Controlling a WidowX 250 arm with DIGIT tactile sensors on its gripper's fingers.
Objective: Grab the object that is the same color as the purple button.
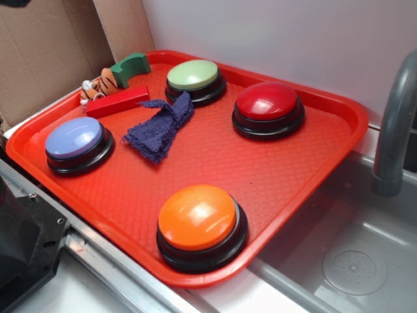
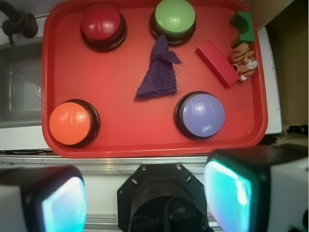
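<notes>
Purple rag [image 2: 158, 73] mid-tray, open floor around it, purple button [image 2: 202, 114] near, gripper [image 2: 145, 198] spread wide, empty

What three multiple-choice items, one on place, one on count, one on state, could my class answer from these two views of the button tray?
1. Where does the purple rag lie?
A. In the sink
B. On the red tray, among the buttons
C. On top of the orange button

2. How many dome buttons are on the tray?
A. Three
B. Four
C. Five

3. How is the gripper?
A. Open, holding nothing
B. Shut on the rag
C. Pressing a button

Answers: 1 B, the rag rests between the green button and purple button. 2 B, red, green, purple, orange. 3 A, its fingers stand apart, off the tray.
</notes>
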